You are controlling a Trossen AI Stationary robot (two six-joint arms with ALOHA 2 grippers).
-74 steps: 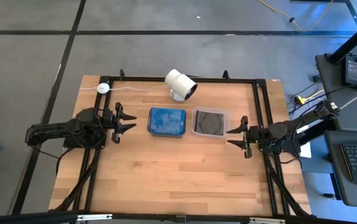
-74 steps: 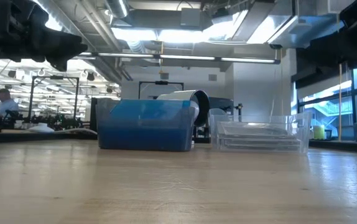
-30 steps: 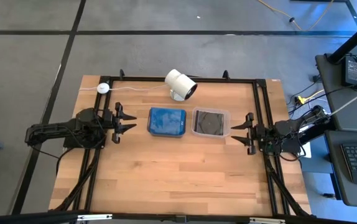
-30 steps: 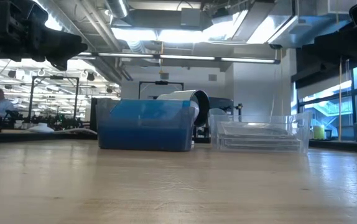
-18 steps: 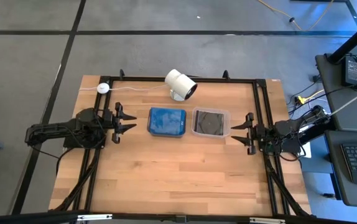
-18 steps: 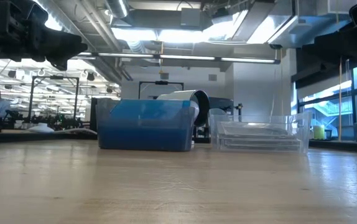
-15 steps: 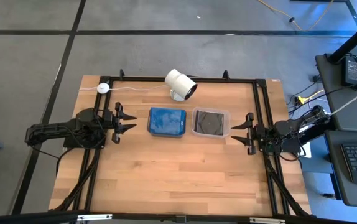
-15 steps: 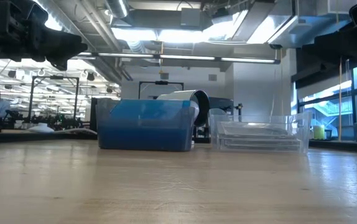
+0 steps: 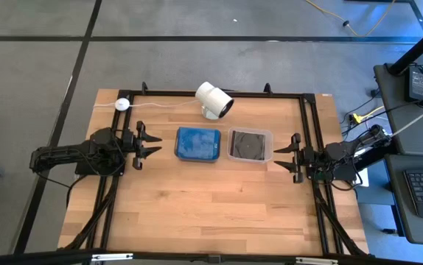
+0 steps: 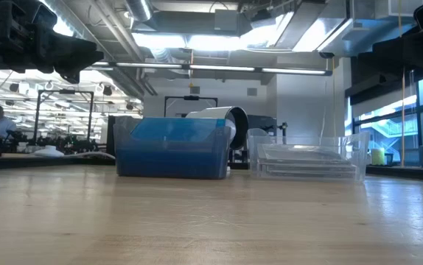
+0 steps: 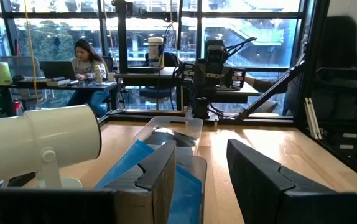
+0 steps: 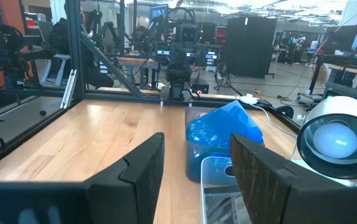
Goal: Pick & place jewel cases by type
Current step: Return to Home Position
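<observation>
Left jaws at 9 o'clock, right jaws at 3, both spread, empty. Jewel cases (image 9: 197, 143) lie in two tubs (image 9: 250, 132) mid-table. I fear the tilted blue case (image 12: 224, 127) slipping out if an arm bumps it.

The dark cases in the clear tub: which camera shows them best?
The high view: it looks straight down into the clear tub onto the top dark case. The low view shows only stacked edges through the tub's wall, and both wrist views catch just part of the tub.
</observation>
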